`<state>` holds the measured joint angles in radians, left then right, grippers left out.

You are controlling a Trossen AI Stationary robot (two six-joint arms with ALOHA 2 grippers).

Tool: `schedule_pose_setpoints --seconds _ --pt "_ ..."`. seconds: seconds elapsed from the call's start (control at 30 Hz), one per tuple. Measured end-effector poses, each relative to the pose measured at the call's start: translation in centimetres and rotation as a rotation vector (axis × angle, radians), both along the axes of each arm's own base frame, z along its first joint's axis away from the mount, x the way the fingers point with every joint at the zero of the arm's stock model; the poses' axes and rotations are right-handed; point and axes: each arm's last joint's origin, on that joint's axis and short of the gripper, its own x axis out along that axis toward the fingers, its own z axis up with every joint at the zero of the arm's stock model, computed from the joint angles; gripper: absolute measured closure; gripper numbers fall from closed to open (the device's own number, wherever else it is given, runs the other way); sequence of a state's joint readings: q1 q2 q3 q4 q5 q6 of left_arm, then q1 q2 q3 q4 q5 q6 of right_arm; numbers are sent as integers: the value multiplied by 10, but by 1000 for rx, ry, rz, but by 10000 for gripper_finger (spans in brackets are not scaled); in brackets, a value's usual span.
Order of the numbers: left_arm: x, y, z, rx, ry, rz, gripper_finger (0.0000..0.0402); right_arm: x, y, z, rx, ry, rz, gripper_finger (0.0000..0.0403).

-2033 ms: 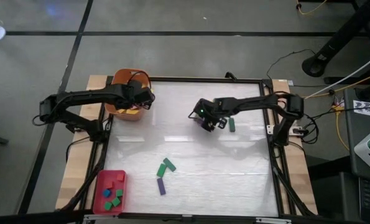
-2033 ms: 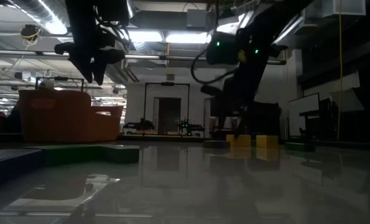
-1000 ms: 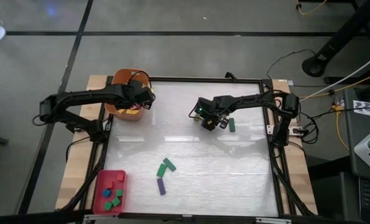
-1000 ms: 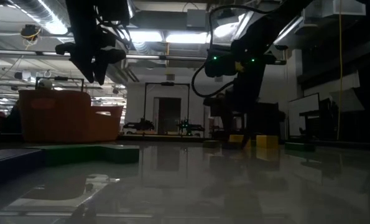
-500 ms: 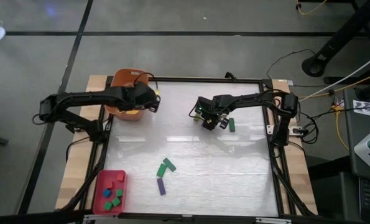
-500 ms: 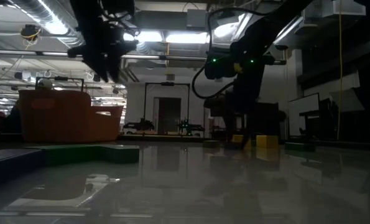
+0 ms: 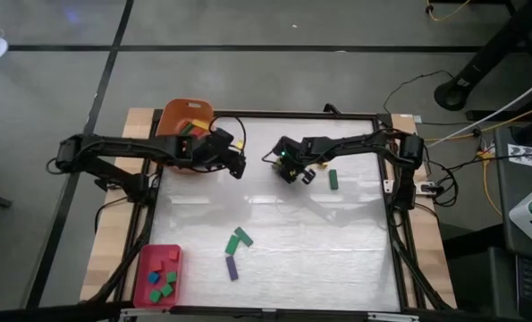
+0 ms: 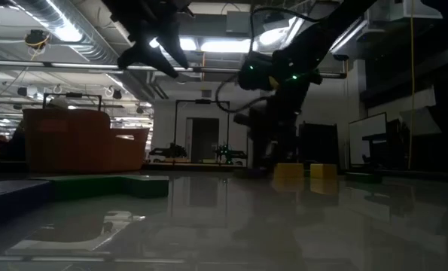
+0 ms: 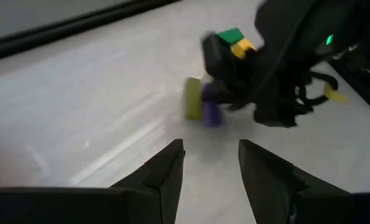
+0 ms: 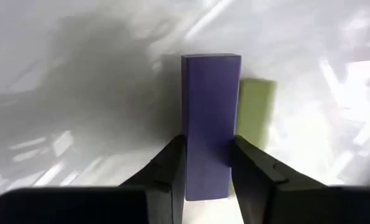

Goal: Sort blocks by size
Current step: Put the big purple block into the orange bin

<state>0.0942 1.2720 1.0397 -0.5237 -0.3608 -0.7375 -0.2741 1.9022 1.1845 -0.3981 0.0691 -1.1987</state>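
Observation:
A purple block (image 10: 211, 106) is held just off the white table with an olive block (image 10: 257, 106) alongside it; both also show in the left wrist view, purple block (image 9: 211, 113) and olive block (image 9: 193, 99). My right gripper (image 10: 209, 142), at mid-table toward the far edge (image 7: 288, 172), is shut on the purple block. My left gripper (image 9: 209, 146) hangs open and empty over the table just right of the orange tub (image 7: 181, 125), pointing at the right gripper. A green block (image 7: 333, 179) lies right of the right gripper. Two green blocks (image 7: 239, 239) and a purple bar (image 7: 232, 266) lie near the front. My right gripper pinches the purple block's two long sides (image 10: 194, 155) between its two fingers, at the block's nearer end. The fingers slant down from above and close across the block. The block appears to be lifted just off the table beside the olive block.
The orange tub holds several blocks at the far left. A flat red tray (image 7: 146, 266) with blue and green cubes sits at the near left corner. Yellow blocks (image 8: 288, 172) stand by the right gripper. A black frame (image 7: 386, 116) borders the table.
My left gripper has swung from above the orange tub toward the table's right, out over the white surface, and has tipped up from pointing down to a shallower slant. My right gripper has shifted a little toward the table's left, staying low.

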Motion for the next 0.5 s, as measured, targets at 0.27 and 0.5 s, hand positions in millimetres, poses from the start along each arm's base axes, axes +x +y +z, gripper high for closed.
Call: schedule_pose_setpoints --seconds 0.27,0.5 --pt "1 -7 -2 -48 -34 21 260 33 -5 40 -48 -317 -59 309" --pt "0 0 -15 -87 -24 87 260 55 10 69 -67 -508 -26 306"
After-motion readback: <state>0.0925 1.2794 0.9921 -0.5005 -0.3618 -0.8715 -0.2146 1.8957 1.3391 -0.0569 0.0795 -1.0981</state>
